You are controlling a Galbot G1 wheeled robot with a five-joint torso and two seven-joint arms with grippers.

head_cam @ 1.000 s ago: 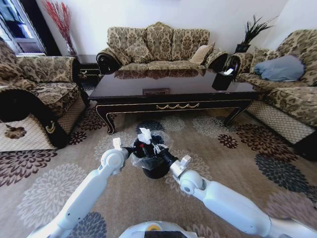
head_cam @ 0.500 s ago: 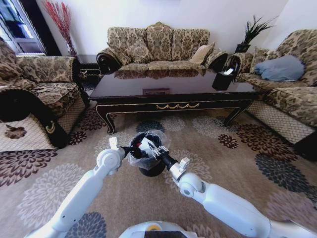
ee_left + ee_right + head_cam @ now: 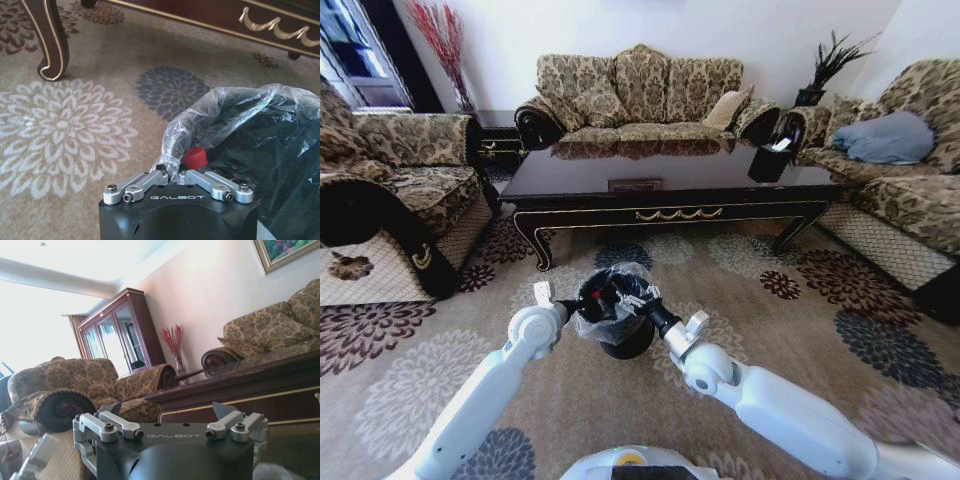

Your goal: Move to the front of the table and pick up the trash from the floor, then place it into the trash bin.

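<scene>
The trash bin (image 3: 623,338) stands on the floor (image 3: 800,330) in front of the table (image 3: 670,213), and both grippers are at its mouth. My left gripper (image 3: 582,303) is shut on the folded edge of the clear bag (image 3: 225,105) and holds it out from the black bin (image 3: 272,165). A small red round piece (image 3: 194,157) sits just past its fingers. My right gripper (image 3: 631,295) hangs over the bin's opening; in the right wrist view the right gripper (image 3: 167,410) is open with nothing between its fingers. I cannot make out any trash inside the bin.
A patterned armchair (image 3: 400,190) stands to the left, a sofa (image 3: 640,95) behind the table and another sofa (image 3: 910,170) to the right. A black box holder (image 3: 767,160) sits on the tabletop. A curved table leg (image 3: 50,45) is near the left gripper. Open carpet lies to the right.
A second ago the right gripper held a white paper scrap above the bin; it moved up a little and the scrap is gone from its fingers. The left gripper drew the bag edge slightly left.
</scene>
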